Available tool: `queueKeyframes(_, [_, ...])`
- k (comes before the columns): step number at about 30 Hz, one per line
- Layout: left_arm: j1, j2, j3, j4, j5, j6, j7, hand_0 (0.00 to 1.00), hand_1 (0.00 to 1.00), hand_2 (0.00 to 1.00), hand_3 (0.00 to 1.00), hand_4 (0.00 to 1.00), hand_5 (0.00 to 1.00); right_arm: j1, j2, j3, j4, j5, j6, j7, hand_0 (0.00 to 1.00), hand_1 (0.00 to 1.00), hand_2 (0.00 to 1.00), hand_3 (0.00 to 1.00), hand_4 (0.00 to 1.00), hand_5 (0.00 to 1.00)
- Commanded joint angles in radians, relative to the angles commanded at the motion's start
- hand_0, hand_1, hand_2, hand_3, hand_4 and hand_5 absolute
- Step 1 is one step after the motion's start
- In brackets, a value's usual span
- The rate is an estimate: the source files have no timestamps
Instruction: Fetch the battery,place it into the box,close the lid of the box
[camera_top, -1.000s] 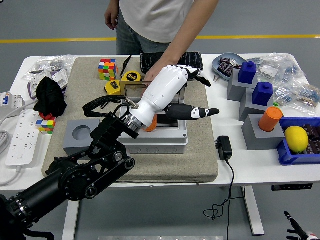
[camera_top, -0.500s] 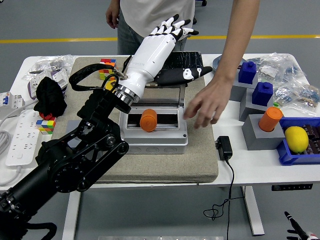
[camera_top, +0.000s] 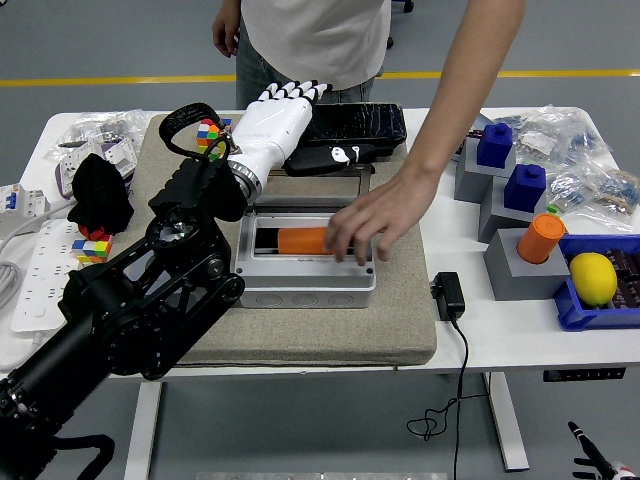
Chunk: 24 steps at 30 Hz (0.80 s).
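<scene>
The orange battery (camera_top: 303, 240) lies on its side inside the white box (camera_top: 308, 286), which sits on the grey mat. A person's hand (camera_top: 368, 222) reaches in from the far side and rests its fingers on the battery's right end. The box's lid (camera_top: 322, 186) stands open at the back edge. My left hand (camera_top: 285, 118), white with black fingertips, is open and empty, held above and behind the box's far left corner. Only part of my right hand (camera_top: 588, 450) shows, low at the bottom right, below the table.
A black case (camera_top: 360, 118) lies behind the box. A Rubik's cube (camera_top: 208, 134) and a black cloth (camera_top: 100, 195) are at the left. Grey blocks with blue (camera_top: 494, 143) and orange (camera_top: 541, 238) pieces, a blue bin with a lemon (camera_top: 592, 277) and a black adapter (camera_top: 448, 295) are at the right.
My left hand has pulled back from over the box toward the far left. The person's hand has reached into the box, and the battery now lies on its side.
</scene>
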<state>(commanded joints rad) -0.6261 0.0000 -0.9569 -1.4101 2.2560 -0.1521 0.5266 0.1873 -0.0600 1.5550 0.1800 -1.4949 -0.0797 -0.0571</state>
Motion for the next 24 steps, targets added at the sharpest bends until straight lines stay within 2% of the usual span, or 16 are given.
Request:
queueKeyframes(7, [0.001, 0.000, 0.003, 0.003, -0.010, -0.092, 0.061, 0.998, 0.998, 0.998, 0.894, 0.998, 0.998, -0.002, -0.001, 0.004, 0.000, -0.005, 0.000, -0.001, 0.892, 0.759, 0.725, 0.772, 0.998, 0.950])
queueKeyframes(8, [0.001, 0.000, 0.003, 0.001, -0.011, -0.101, 0.068, 0.998, 0.998, 0.991, 0.850, 0.998, 0.998, -0.002, -0.001, 0.004, 0.000, -0.005, 0.000, -0.001, 0.892, 0.758, 0.725, 0.772, 0.998, 0.950])
queueKeyframes(13, [0.002, 0.004, 0.007, -0.022, -0.017, -0.172, 0.119, 0.998, 0.998, 0.991, 0.850, 0.998, 0.998, 0.000, -0.001, 0.002, 0.000, -0.003, 0.000, -0.001, 0.892, 0.758, 0.725, 0.772, 0.998, 0.950])
queueKeyframes(14, [0.002, 0.004, 0.008, -0.030, -0.021, -0.182, 0.119, 0.998, 0.938, 0.863, 0.785, 0.998, 0.998, 0.000, -0.001, 0.001, 0.000, -0.004, 0.000, -0.001, 0.892, 0.758, 0.725, 0.771, 0.998, 0.949])
queueKeyframes(19, [0.005, 0.007, 0.014, -0.061, -0.036, -0.219, 0.119, 0.998, 0.938, 0.863, 0.785, 0.998, 0.998, -0.001, 0.000, 0.002, 0.000, -0.007, 0.000, -0.001, 0.892, 0.758, 0.725, 0.771, 0.998, 0.949])
queueKeyframes(20, [0.006, 0.008, 0.016, -0.067, -0.037, -0.227, 0.119, 0.727, 0.617, 0.673, 0.691, 0.998, 0.998, -0.001, -0.001, 0.003, 0.000, -0.008, 0.000, -0.002, 0.892, 0.759, 0.725, 0.771, 0.998, 0.949])
queueKeyframes(24, [0.010, 0.011, 0.025, -0.085, -0.061, -0.247, 0.119, 0.727, 0.617, 0.673, 0.691, 0.998, 0.998, -0.002, -0.002, 0.002, 0.000, -0.011, -0.001, -0.002, 0.892, 0.759, 0.725, 0.771, 0.998, 0.949])
